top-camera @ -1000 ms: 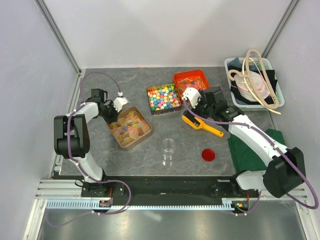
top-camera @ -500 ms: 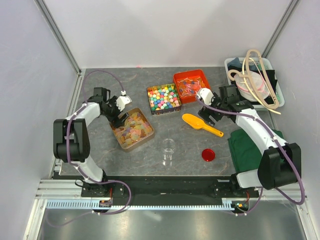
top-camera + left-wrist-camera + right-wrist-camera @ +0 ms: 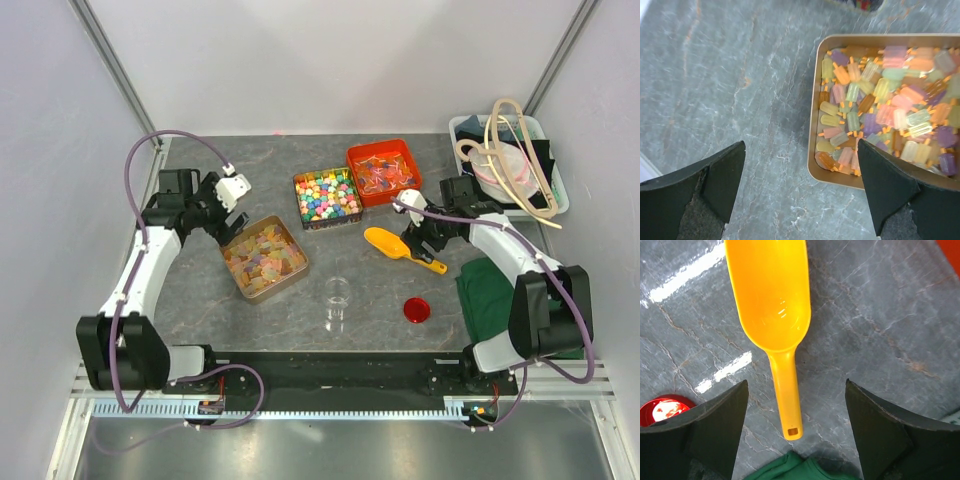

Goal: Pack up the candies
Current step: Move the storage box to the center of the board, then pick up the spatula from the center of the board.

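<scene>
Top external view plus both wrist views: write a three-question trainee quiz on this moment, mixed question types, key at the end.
1. True or false: the yellow scoop is empty.
2. The left gripper is: A open and empty; B shut on a candy; C shut on the scoop.
3. Fill in: the pastel popsicle-shaped candies lie in a gold ____.
Key: 1 true; 2 A; 3 tin.
</scene>
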`<state>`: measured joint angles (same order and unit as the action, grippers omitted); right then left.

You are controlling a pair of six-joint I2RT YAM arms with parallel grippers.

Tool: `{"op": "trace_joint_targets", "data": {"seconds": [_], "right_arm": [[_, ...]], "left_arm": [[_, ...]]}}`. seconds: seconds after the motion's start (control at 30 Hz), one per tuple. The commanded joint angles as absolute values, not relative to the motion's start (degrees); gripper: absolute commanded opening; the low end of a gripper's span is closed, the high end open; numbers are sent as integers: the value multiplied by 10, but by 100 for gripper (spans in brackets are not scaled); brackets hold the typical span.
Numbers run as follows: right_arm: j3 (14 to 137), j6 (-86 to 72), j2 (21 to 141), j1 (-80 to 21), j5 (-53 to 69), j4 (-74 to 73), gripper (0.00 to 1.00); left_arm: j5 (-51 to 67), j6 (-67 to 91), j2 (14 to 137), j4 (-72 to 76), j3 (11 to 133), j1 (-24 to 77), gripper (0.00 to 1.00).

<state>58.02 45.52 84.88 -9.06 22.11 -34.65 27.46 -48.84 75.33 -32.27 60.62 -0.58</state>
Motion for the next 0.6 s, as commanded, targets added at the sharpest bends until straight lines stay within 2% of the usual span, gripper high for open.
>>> {"op": "trace_joint_targets", "data": {"seconds": [0.0,0.2,0.57], "right_arm": [[566,478,867,-84,265,-334,84],[532,483,870,-83,273,-310,84],[517,448,886,-81,263,-242,76]], "left_arm": [[304,-446,707,-351,599,-9,99],[313,-424,692,-353,596,-8,99],[330,-404,700,-353,592,-8,99]]}}
